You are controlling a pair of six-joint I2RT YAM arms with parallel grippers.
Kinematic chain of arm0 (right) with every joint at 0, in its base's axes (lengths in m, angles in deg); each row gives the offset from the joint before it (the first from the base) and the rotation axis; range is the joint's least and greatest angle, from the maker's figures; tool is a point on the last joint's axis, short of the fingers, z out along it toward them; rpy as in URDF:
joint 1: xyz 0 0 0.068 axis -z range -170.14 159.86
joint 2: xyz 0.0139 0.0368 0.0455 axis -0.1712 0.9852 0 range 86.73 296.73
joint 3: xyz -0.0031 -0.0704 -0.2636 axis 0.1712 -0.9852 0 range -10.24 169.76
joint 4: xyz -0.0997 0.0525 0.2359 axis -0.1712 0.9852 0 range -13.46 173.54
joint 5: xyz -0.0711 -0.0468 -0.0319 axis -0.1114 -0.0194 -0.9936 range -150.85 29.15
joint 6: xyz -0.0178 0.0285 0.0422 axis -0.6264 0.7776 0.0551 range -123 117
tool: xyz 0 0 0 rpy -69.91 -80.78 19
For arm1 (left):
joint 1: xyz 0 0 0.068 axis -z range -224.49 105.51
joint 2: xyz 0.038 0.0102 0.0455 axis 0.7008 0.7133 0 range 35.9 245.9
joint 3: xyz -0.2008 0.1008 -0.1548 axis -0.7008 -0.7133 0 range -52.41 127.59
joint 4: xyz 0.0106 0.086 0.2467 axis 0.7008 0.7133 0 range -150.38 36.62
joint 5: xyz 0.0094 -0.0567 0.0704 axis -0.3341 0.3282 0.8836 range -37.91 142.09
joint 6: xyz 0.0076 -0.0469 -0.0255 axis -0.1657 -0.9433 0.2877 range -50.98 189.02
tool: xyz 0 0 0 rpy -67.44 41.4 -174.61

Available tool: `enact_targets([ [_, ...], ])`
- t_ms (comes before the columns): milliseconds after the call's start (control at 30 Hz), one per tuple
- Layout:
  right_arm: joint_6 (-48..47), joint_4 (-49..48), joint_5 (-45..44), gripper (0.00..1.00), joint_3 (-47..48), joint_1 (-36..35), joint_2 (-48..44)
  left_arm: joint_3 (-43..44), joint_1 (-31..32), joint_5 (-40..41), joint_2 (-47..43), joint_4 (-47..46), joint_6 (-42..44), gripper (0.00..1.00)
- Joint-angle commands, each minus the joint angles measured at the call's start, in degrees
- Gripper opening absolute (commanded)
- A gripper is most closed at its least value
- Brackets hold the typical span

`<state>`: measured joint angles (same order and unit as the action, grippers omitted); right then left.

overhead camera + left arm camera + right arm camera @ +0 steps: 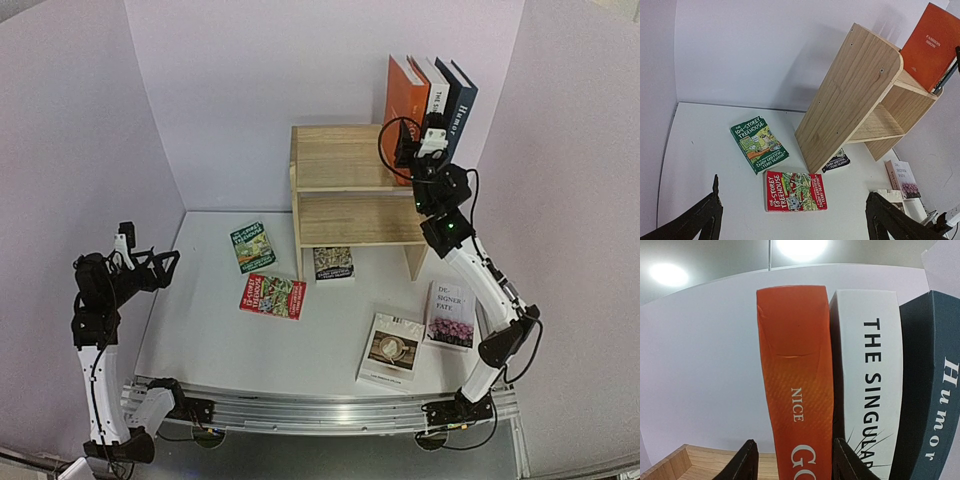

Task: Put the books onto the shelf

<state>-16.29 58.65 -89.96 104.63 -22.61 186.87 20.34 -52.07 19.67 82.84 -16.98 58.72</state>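
Upper right of the overhead view: atop the shelf, upright and side by side, an orange book, a white book, a dark blue book. Right pincer half spread astride the orange spine; cannot tell whether pinching it. Far left, by the bench edge: left pincer spread wide, holding nothing. Flat on the bench: green paperback and red paperback at centre left, dark paperback at the shelf's foot, coffee-cover book and flower-cover book at lower right.
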Motion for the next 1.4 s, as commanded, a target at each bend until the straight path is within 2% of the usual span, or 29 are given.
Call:
enact_targets([
  [0, -1.5, -4.4, -2.6, 0.49, -1.5, -0.9, -3.5, -0.2, -0.2, -1.3, 0.2, -2.2, 0.2, 1.00],
  [267, -2.4, -6.9, -5.6, 0.48, -8.4, -2.6, -7.6, -0.4, -0.2, -1.5, 0.2, -2.1, 0.3, 1.00],
  [400, -1.3, -7.5, -5.5, 0.43, -12.7, -3.4, -9.8, -0.6, -0.2, -1.7, 0.1, -2.1, 0.2, 1.00],
  [600, 0.9, -6.5, -6.2, 0.42, -17.5, -4.8, -11.5, -0.7, -0.2, -1.9, 0.1, -2.2, 0.0, 1.00],
  [933, 3.1, -3.9, -7.4, 0.33, -19.4, -4.9, -9.8, -1.0, -0.2, -2.3, 0.1, -2.3, -0.3, 1.00],
  [1100, 5.3, -0.3, -3.9, 0.33, -20.1, -5.1, -10.0, -3.2, -0.2, -2.7, 1.3, -0.3, 1.5, 1.00],
  [1200, 8.2, 3.9, 0.8, 0.33, -21.9, -5.3, -12.0, -5.1, -0.1, -0.3, 5.4, 6.8, 3.3, 0.99],
  [1267, 9.2, 8.0, 2.9, 0.33, -22.2, -6.1, -12.9, -6.7, -0.1, 1.1, 7.7, 9.5, 4.9, 0.96],
  [1367, 9.5, 15.1, 4.3, 0.34, -22.2, -8.8, -13.4, -10.2, 0.0, 1.3, 9.0, 8.8, 6.0, 0.94],
])
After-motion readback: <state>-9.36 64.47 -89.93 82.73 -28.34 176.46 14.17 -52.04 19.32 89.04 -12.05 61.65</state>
